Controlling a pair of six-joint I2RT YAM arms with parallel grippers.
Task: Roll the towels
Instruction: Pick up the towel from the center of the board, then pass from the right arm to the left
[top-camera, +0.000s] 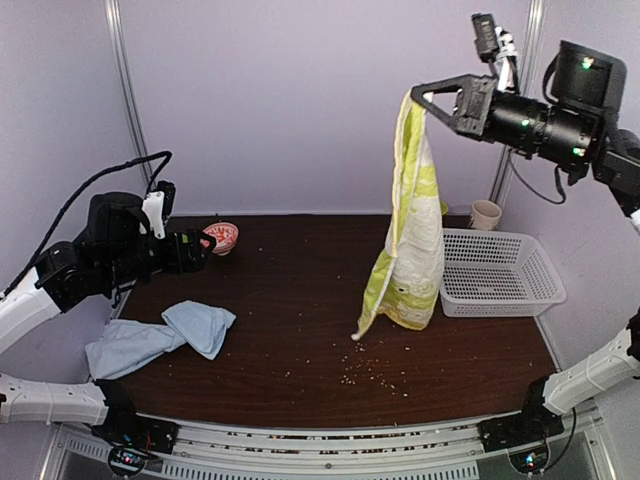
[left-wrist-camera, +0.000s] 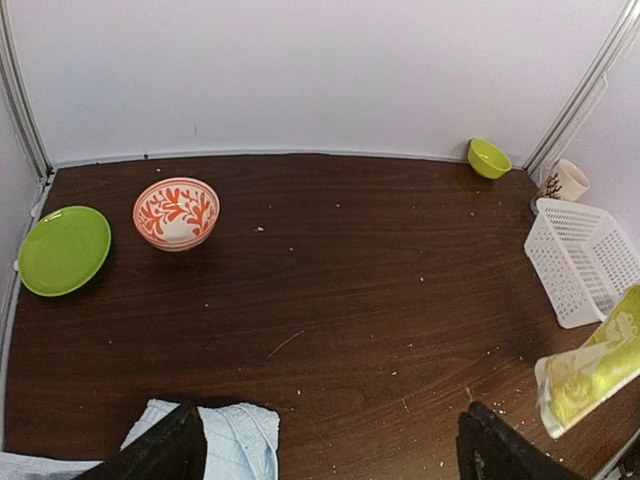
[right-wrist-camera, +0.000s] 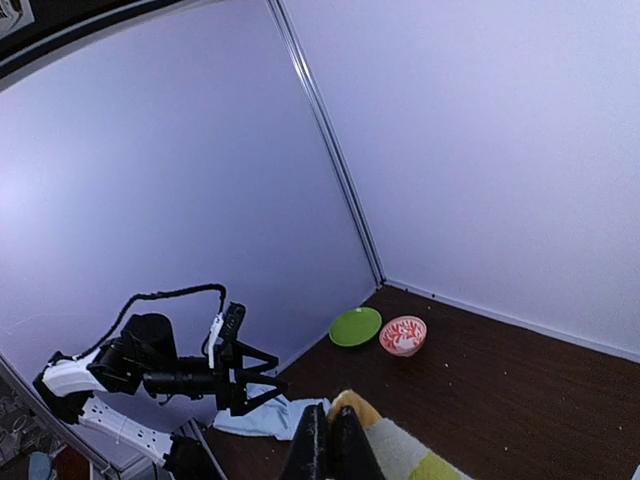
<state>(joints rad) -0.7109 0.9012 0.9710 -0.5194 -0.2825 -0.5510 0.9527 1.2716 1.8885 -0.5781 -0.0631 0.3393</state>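
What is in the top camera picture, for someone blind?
The right gripper holds a lime-green and cream patterned cloth towel high, hanging toward the dark wooden table. A crumpled pale blue cloth towel lies left, near the open left gripper.

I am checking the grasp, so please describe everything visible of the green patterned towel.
The green towel is soft cloth, lime-green and cream with a printed pattern. It hangs lengthwise from its top end, pinched in the shut right gripper high above the table. Its lower end reaches near the tabletop, beside the white basket; contact there is unclear.
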